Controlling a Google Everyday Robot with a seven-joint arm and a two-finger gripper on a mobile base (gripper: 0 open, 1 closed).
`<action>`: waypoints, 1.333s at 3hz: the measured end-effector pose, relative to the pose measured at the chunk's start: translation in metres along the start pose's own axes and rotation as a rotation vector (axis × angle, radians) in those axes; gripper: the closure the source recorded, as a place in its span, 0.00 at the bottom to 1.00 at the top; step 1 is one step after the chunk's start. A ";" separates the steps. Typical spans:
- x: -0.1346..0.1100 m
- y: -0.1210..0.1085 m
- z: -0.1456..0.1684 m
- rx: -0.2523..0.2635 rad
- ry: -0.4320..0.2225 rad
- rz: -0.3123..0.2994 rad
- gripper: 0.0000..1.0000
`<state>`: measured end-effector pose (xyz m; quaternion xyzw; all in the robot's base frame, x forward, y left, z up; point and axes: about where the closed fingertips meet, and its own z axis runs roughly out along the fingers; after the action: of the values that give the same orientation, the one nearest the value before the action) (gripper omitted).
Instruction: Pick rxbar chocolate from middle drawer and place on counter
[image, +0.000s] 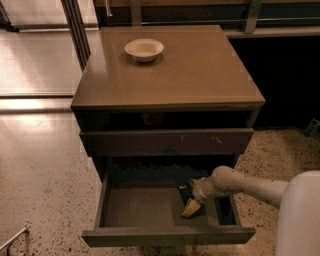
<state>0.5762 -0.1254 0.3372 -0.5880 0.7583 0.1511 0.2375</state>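
The middle drawer (167, 236) is pulled out, wide and shallow, with a plain front panel. My gripper (191, 207) reaches down into its right half from the right, its tan tip near the drawer floor. A small dark shape (183, 189) lies between the gripper's fingers and may be the rxbar chocolate; I cannot tell for certain, nor whether it is held. The counter (195, 70) is the glossy tan top of the cabinet, above and behind the gripper.
A round cream bowl (144, 49) stands at the counter's back left. A shut drawer front with pale scratches (165, 142) sits above the open drawer. My pale arm (260, 187) crosses the drawer's right side. Speckled floor (40, 170) lies to the left.
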 end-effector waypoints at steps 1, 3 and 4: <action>-0.005 0.000 -0.008 0.000 0.000 0.000 0.70; -0.008 -0.001 -0.013 0.000 0.000 0.000 1.00; -0.009 0.000 -0.013 -0.005 0.000 -0.005 1.00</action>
<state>0.5754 -0.1244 0.3529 -0.5904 0.7565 0.1522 0.2366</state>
